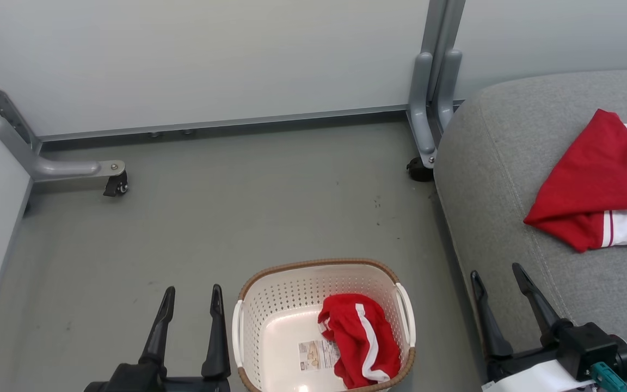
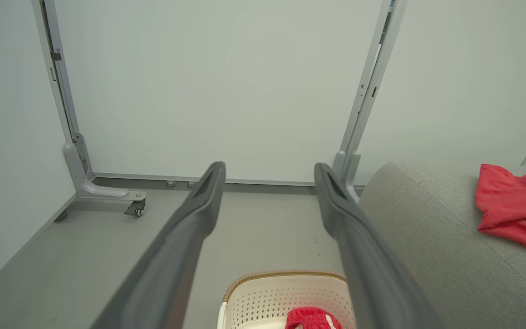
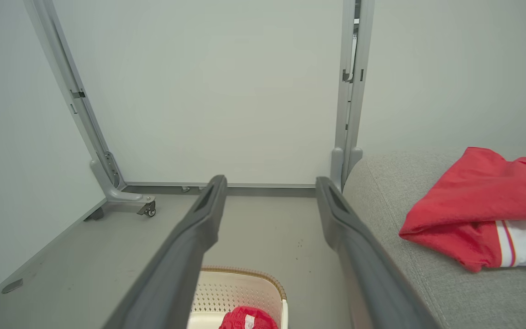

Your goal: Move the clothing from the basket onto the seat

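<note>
Two red clothing items logged.

Head view: the folded red piece is lying on the seat. The crumpled red piece is sitting in the right half of the basket, its long axis running near-to-far. My left pincer is hovering just beside the basket's left handle and my right pincer over the seat's edge. Both are gaping, empty, fingers pointing forward.

Left wrist view: the crumpled piece is showing low, nearer the right finger.

Right wrist view: it is showing low between the fingers.

I am judging the right arm slightly nearer.
</note>
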Tool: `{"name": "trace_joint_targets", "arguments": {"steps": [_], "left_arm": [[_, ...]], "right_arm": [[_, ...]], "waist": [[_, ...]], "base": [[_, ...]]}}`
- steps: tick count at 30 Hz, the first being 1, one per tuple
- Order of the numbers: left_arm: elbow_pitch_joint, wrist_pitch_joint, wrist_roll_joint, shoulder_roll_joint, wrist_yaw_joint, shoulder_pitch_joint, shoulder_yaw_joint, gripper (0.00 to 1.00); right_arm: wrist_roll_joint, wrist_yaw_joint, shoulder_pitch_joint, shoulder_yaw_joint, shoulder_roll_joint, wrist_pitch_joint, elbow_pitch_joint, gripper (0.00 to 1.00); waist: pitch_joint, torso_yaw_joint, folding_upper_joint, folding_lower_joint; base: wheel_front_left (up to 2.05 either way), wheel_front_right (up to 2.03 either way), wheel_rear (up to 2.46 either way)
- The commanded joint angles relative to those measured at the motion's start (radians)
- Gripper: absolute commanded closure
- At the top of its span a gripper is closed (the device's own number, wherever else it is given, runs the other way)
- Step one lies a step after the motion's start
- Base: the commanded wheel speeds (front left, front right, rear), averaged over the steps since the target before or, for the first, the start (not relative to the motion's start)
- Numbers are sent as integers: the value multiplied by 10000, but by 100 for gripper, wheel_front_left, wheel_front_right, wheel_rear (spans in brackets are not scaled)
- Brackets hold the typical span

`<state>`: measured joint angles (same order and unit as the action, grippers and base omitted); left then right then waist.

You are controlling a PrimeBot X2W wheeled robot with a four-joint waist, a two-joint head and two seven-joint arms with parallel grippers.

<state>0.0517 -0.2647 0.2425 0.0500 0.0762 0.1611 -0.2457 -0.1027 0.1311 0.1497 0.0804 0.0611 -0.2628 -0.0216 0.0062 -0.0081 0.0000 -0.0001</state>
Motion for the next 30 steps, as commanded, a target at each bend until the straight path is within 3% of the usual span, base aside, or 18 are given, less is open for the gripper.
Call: {"name": "trace_joint_targets", "arguments": {"steps": [1,8,17,25,30], "left_arm": [[-48,7,-54,12,-30,-152,9,0],[-64,7,-151,13,-128,-373,15,0],[-119,7,-419,13,-373,-1427,-46,0],[-769,7,-866,15,-941,-3125,-146,0],[-1361,7,-1700,84,-1542,-4453,-332,0]], "right_arm": [[-6,-7,-126,29,-10,-31,15,0],[-44,-7,-258,26,-17,-30,-19,0],[-205,-7,-1065,-573,-44,-30,-251,0],[-256,-7,-2257,-1276,-67,-30,-646,0],[-225,-7,-3095,-1674,-65,-30,-955,0]], "waist": [[36,-5,0,1],[547,-64,0,1],[2462,-47,0,1],[4931,-75,0,1],[6459,-319,0,1]], "base": [[0,0,0],[0,0,0],[0,0,0],[0,0,0],[0,0,0]]}}
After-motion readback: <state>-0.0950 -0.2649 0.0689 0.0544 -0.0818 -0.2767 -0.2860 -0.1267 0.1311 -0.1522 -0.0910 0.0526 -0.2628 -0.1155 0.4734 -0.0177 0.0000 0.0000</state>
